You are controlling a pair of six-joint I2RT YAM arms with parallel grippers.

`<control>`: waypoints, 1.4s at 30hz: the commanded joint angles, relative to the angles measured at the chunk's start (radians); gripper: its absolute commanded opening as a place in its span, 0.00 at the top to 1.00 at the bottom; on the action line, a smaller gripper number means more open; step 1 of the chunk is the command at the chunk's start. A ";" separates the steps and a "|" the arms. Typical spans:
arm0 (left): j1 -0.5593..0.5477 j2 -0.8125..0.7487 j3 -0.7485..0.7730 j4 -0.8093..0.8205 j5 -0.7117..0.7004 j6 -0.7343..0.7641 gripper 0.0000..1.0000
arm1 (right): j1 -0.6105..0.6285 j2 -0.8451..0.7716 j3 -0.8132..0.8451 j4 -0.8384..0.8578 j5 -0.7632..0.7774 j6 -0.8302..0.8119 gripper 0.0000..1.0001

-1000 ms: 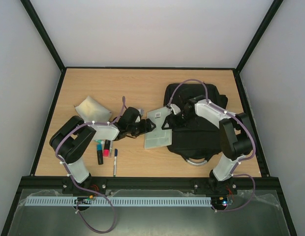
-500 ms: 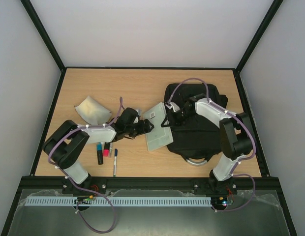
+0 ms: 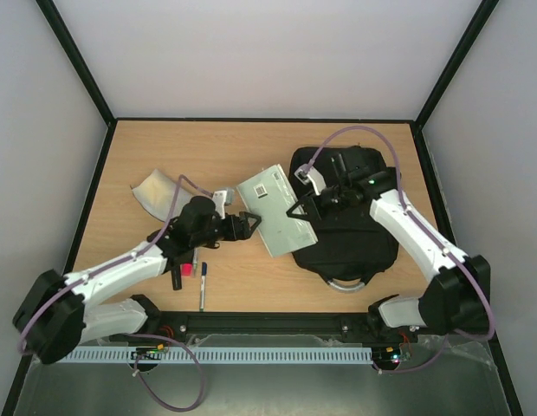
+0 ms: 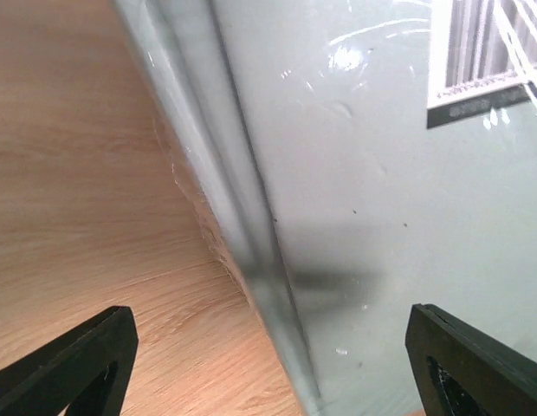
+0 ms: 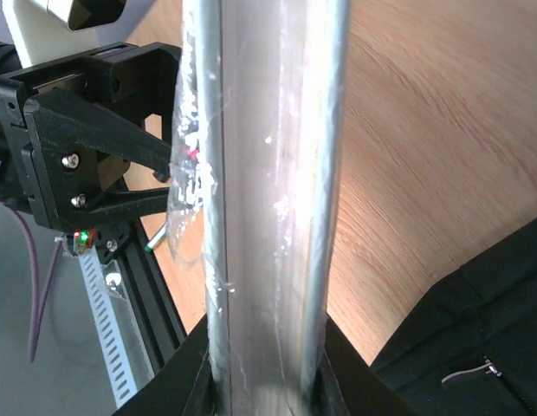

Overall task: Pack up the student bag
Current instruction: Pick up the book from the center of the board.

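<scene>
The black student bag (image 3: 351,238) lies flat at the right of the table, its grey handle (image 3: 342,283) toward the near edge; a corner of it shows in the right wrist view (image 5: 485,338). A flat pale grey-green pack in clear wrap (image 3: 275,208) is held tilted above the table, just left of the bag. My right gripper (image 3: 297,208) is shut on the pack's right edge, seen end-on in the right wrist view (image 5: 268,173). My left gripper (image 3: 249,224) is open at the pack's left edge (image 4: 381,173), its fingers (image 4: 78,364) wide apart.
A beige pouch (image 3: 156,192) lies at the left. Several markers (image 3: 180,270) and a pen (image 3: 202,286) lie near the front left, under the left arm. Black frame rails border the table.
The pack has been lifted off the table and swung up and to the left, now tilted. Both arms have stretched out and followed it. The bag has not moved.
</scene>
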 commanded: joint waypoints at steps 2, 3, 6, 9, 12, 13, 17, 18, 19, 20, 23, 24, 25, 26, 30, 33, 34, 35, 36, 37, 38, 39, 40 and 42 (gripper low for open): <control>-0.005 -0.179 -0.096 0.190 0.062 0.142 0.11 | -0.022 -0.112 0.015 -0.047 -0.165 -0.077 0.99; -0.004 -0.214 -0.111 0.227 0.079 0.154 0.11 | -0.025 -0.120 0.012 -0.058 -0.207 -0.085 0.99; -0.005 -0.258 -0.141 0.344 0.155 0.160 0.11 | -0.026 -0.132 0.008 -0.089 -0.298 -0.111 0.99; -0.005 -0.244 -0.134 0.364 0.196 0.152 0.12 | -0.026 -0.144 0.013 -0.111 -0.337 -0.141 0.99; -0.005 -0.208 -0.120 0.367 0.214 0.123 0.14 | -0.026 -0.157 0.018 -0.120 -0.368 -0.154 0.98; -0.005 -0.200 -0.123 0.376 0.222 0.108 0.14 | -0.026 -0.161 0.019 -0.123 -0.382 -0.157 0.98; -0.005 -0.198 -0.149 0.447 0.250 0.075 0.20 | -0.026 -0.164 0.027 -0.148 -0.408 -0.179 0.98; -0.005 -0.206 -0.152 0.443 0.237 0.073 0.21 | -0.026 -0.164 0.030 -0.149 -0.403 -0.179 0.98; -0.005 -0.218 -0.152 0.429 0.217 0.077 0.21 | -0.026 -0.168 0.030 -0.148 -0.391 -0.176 0.99; -0.005 -0.234 -0.153 0.410 0.192 0.083 0.20 | -0.026 -0.173 0.029 -0.138 -0.370 -0.165 0.99; -0.004 -0.285 -0.161 0.361 0.143 0.097 0.13 | -0.029 -0.195 0.019 -0.107 -0.323 -0.144 0.99; -0.005 -0.294 -0.165 0.364 0.148 0.101 0.14 | -0.029 -0.199 0.017 -0.108 -0.325 -0.145 0.99; -0.005 -0.302 -0.170 0.378 0.163 0.103 0.17 | -0.029 -0.200 0.015 -0.111 -0.335 -0.147 0.99; -0.005 -0.303 -0.175 0.400 0.192 0.102 0.21 | -0.029 -0.198 0.015 -0.117 -0.342 -0.148 0.99; -0.005 -0.295 -0.179 0.484 0.283 0.070 0.40 | -0.029 -0.183 0.012 -0.115 -0.346 -0.144 0.99; -0.005 -0.298 -0.177 0.521 0.319 0.056 0.58 | -0.029 -0.168 0.016 -0.117 -0.350 -0.142 0.98; -0.005 -0.299 -0.176 0.528 0.330 0.055 0.62 | -0.028 -0.163 0.016 -0.119 -0.355 -0.144 0.97; -0.005 -0.302 -0.172 0.532 0.338 0.055 0.68 | -0.029 -0.157 0.016 -0.121 -0.358 -0.146 0.97; -0.005 -0.306 -0.169 0.534 0.347 0.055 0.74 | -0.029 -0.152 0.014 -0.121 -0.360 -0.150 0.95; -0.005 -0.309 -0.166 0.536 0.355 0.056 0.80 | -0.029 -0.145 0.011 -0.122 -0.361 -0.153 0.93; -0.005 -0.312 -0.162 0.539 0.362 0.057 0.87 | -0.029 -0.142 0.004 -0.122 -0.365 -0.157 0.88; -0.005 -0.314 -0.157 0.541 0.369 0.056 0.93 | -0.030 -0.142 -0.005 -0.117 -0.371 -0.158 0.81; -0.005 -0.316 -0.150 0.537 0.368 0.053 0.97 | -0.030 -0.144 -0.019 -0.104 -0.376 -0.146 0.70; -0.005 -0.320 -0.144 0.536 0.358 0.043 0.98 | -0.030 -0.145 -0.045 -0.076 -0.386 -0.129 0.49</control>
